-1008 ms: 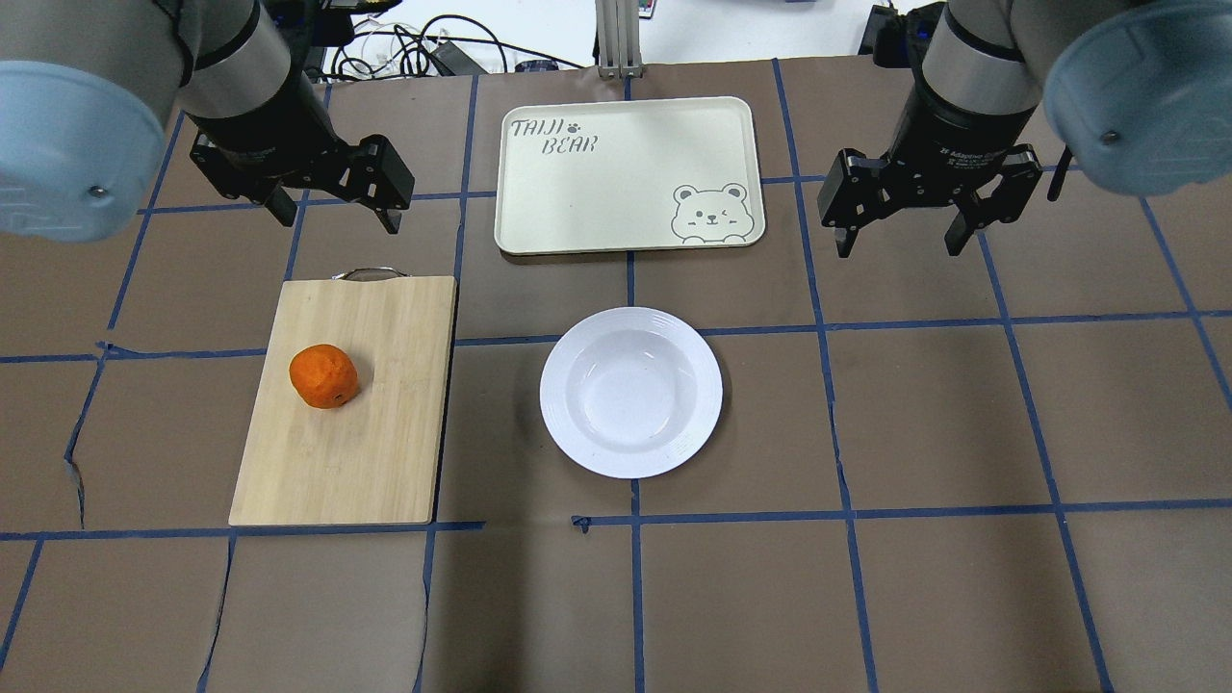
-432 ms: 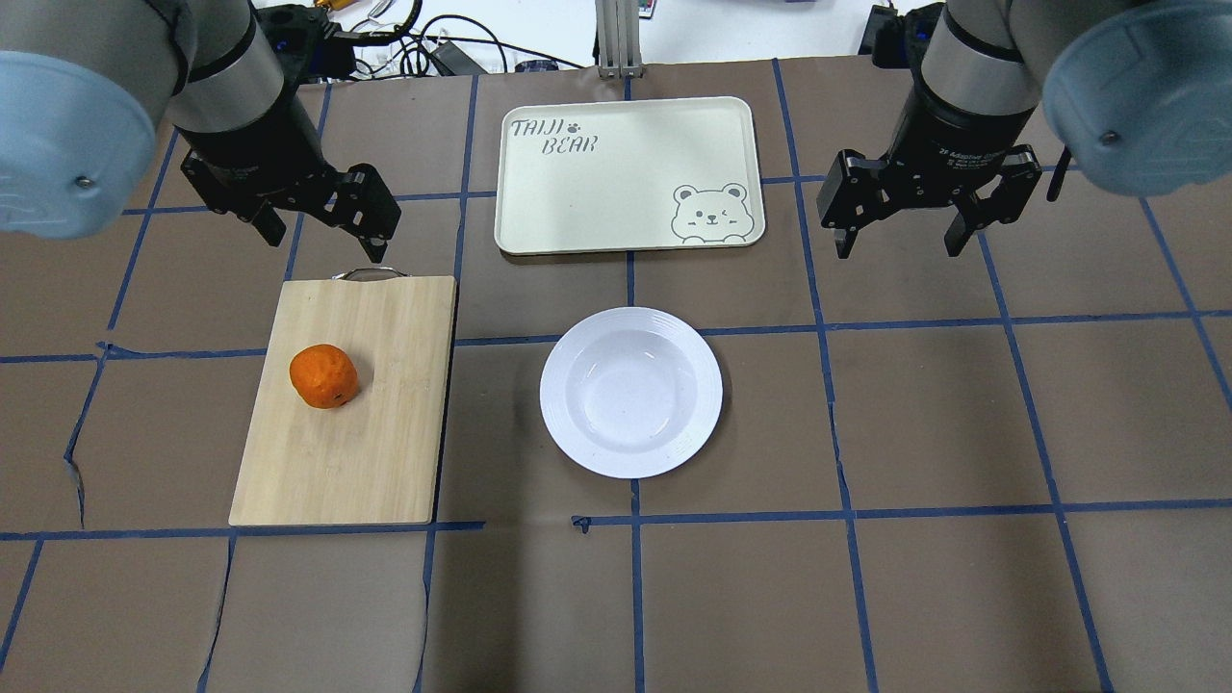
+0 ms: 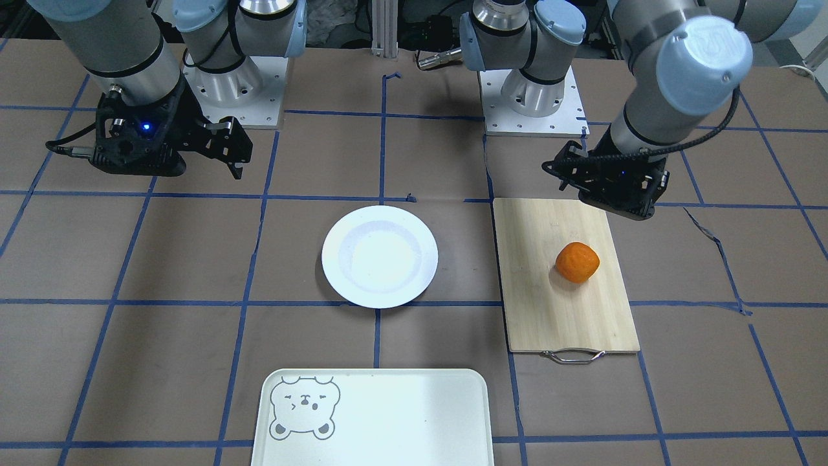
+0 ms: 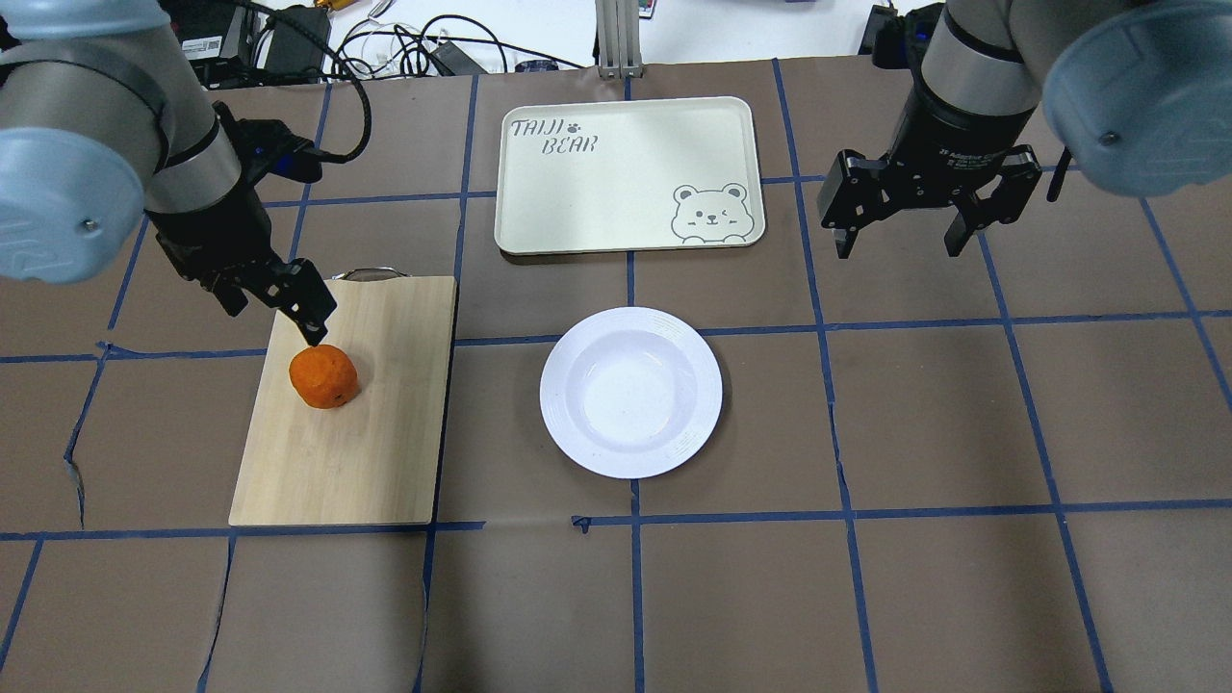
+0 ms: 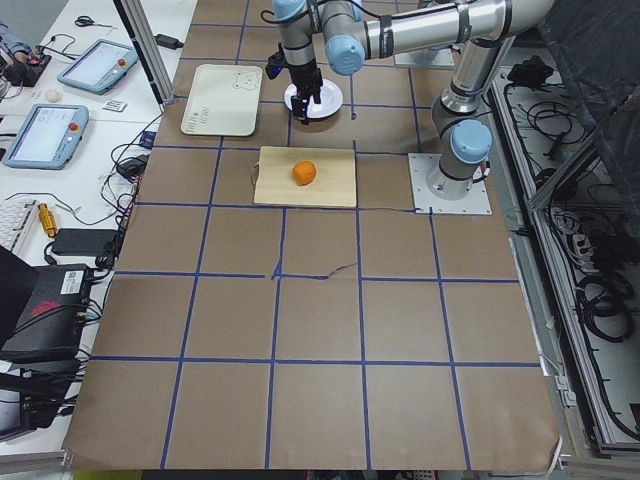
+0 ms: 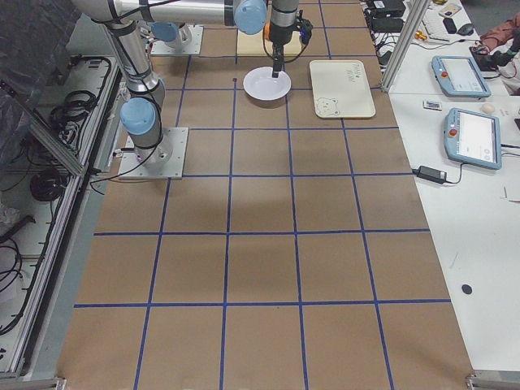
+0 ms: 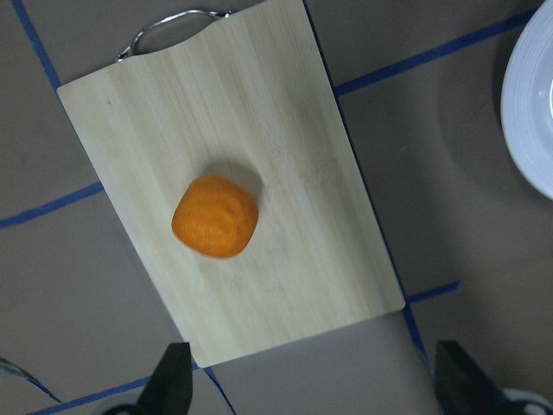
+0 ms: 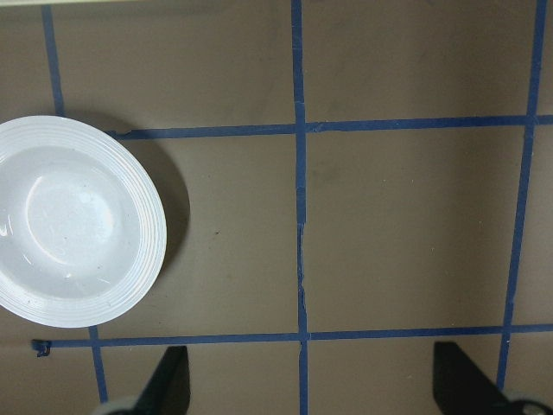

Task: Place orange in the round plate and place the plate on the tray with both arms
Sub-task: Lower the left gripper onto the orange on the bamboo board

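The orange lies on a bamboo cutting board, also clear in the left wrist view as the orange. My left gripper hangs open over the board's far left corner, just behind the orange and apart from it. The empty white round plate sits at the table's middle, right of the board. The cream tray with its bear drawing lies beyond the plate. My right gripper hovers open and empty to the right of the tray, away from the plate.
The bamboo cutting board has a metal handle on its far edge. Blue tape lines cross the brown table cover. Cables and boxes lie past the table's far edge. Both arm bases stand at the robot's side.
My left arm has swung toward the near side and lowered, bringing its open gripper from beyond the board to just behind the orange. The right arm, orange, plate and tray have stayed put.
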